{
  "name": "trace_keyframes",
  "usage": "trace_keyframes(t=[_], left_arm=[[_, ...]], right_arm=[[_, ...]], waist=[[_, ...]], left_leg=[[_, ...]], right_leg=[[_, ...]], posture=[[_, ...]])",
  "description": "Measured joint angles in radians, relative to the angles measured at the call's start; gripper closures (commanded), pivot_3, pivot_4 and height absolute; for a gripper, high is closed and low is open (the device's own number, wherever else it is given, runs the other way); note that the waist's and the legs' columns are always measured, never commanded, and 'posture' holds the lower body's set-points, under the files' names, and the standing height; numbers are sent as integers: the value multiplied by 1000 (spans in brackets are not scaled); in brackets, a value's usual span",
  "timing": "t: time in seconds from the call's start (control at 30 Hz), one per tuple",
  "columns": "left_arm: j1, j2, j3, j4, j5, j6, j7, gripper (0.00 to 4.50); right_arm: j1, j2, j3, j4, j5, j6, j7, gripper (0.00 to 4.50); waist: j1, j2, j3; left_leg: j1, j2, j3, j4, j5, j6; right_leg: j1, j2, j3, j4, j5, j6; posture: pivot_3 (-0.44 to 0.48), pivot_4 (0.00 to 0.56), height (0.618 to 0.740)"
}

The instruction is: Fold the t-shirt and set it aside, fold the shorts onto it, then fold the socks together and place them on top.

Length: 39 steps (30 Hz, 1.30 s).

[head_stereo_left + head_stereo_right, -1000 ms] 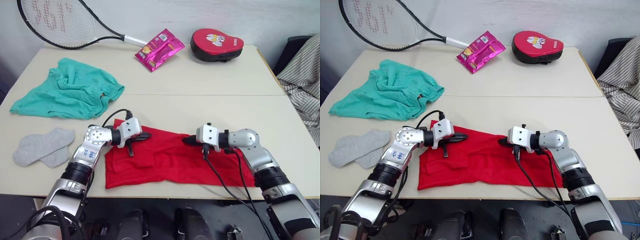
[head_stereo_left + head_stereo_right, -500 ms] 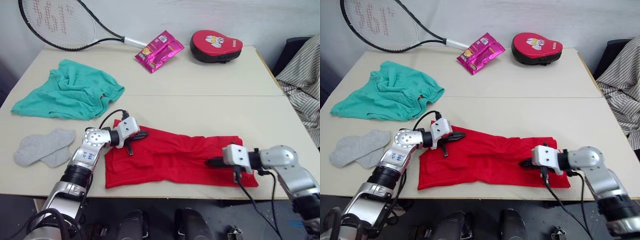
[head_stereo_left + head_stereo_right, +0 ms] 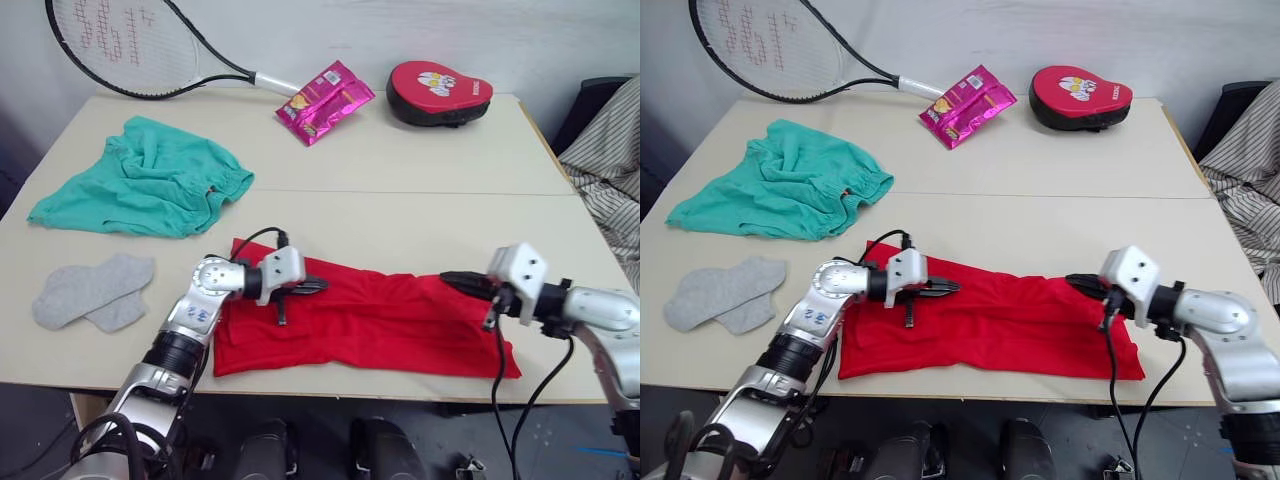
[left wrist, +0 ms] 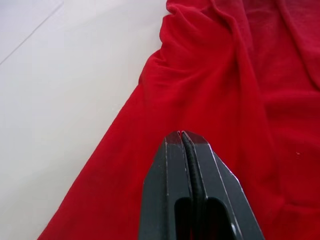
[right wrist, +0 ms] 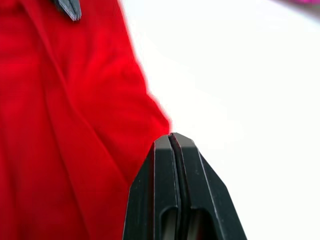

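While the red t-shirt (image 3: pixel 370 322) is lying folded into a long band on the desk (image 3: pixel 420 220), both clenched grippers are moving over it: left gripper (image 3: pixel 318 286) near its left end, right gripper (image 3: pixel 447 279) at its right end.

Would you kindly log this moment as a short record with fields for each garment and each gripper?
t-shirt: spread in a long red strip along the near table edge
shorts: crumpled, far left of table, unfolded
socks: overlapping, left of t-shirt
left gripper: shut, tips over t-shirt's left part
right gripper: shut, at t-shirt's far right corner
task state: nothing stacked yet
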Motion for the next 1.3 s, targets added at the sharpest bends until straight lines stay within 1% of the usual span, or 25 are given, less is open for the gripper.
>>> trace_keyframes(t=[0.07,0.2,0.33,0.43,0.57,0.7,0.77,0.83,0.9,0.97,1.07,1.17,1.23,1.3], left_arm=[[-12,-19,-18,0,11,-1,-7,4453],[-27,-21,-57,-3,24,-23,-49,4453],[-38,-18,-84,-4,33,-47,-77,4453],[-43,-15,-86,-2,38,-44,-79,4453],[-43,-15,-86,1,40,-36,-63,4453],[-40,-13,-79,2,41,-12,-38,4453],[-38,-12,-74,2,41,1,-26,4453],[-36,-8,-66,2,41,13,-20,4453],[-28,2,-48,2,34,18,-15,4453],[-8,7,-12,0,7,23,-13,4453],[22,12,49,-15,-55,39,-15,4453],[32,37,120,-52,-88,71,18,4453],[33,62,143,-39,-64,85,80,4453],[33,65,154,-11,-32,91,144,4453]], right_arm=[[-32,12,43,57,-39,-22,-1,4500],[-72,-12,84,153,-87,-108,45,4500],[-63,-72,91,172,-68,-168,163,4500],[-4,-127,77,137,-17,-178,263,4500],[92,-226,33,98,15,-170,344,4500],[188,-267,-19,68,37,-162,375,4500],[255,-300,-69,27,58,-144,390,4500],[280,-307,-121,4,77,-125,384,4500],[263,-268,-176,-11,106,-102,332,4500],[209,-204,-209,-15,126,-62,248,4500],[170,-140,-205,-41,135,-7,159,4500],[152,-92,-155,-40,97,-2,97,4500],[122,-25,-113,2,50,-27,43,4500],[112,31,-76,66,4,-68,-5,4500]], waist=[[3,0,0],[3,0,0],[3,0,0],[3,0,0],[4,0,0],[4,-1,-1],[4,-1,-1],[1,-1,-1],[-2,-1,-1],[-4,-1,-1],[1,-1,-1],[6,-1,-1],[2,-1,-1],[4,-1,-1]], left_leg=[[-3,0,0,1,0,1],[-3,0,-1,2,1,1],[-3,0,-2,3,1,2],[-3,0,-2,3,1,2],[-1,1,-3,3,1,2],[2,1,-4,2,0,2],[4,1,-3,1,0,1],[10,2,-3,-1,-1,1],[12,4,-4,-2,-2,-1],[12,4,-4,-3,-3,-4],[8,4,-5,-3,-2,-3],[4,3,-6,-2,-2,-2],[4,2,-5,-2,-2,-1],[4,2,-4,-2,-1,0]], right_leg=[[-2,0,-1,0,0,0],[-1,0,-2,0,0,0],[0,0,-3,-1,0,0],[1,0,-3,-1,0,0],[3,0,-3,-1,0,0],[6,-1,-3,-1,0,0],[7,-1,-2,-1,0,0],[12,0,-2,-4,0,0],[15,1,-3,-7,1,-2],[15,1,-3,-7,1,-2],[10,1,-3,-8,1,-2],[9,0,-5,-9,1,-2],[9,0,-6,-9,1,-2],[9,0,-6,-9,1,-2]], posture=[[0,150,740],[0,150,740],[0,150,740],[0,150,740],[0,150,740],[0,150,740],[0,150,740],[0,150,740],[0,150,740],[0,150,740],[0,150,740],[0,150,740],[0,150,740],[0,150,740]])
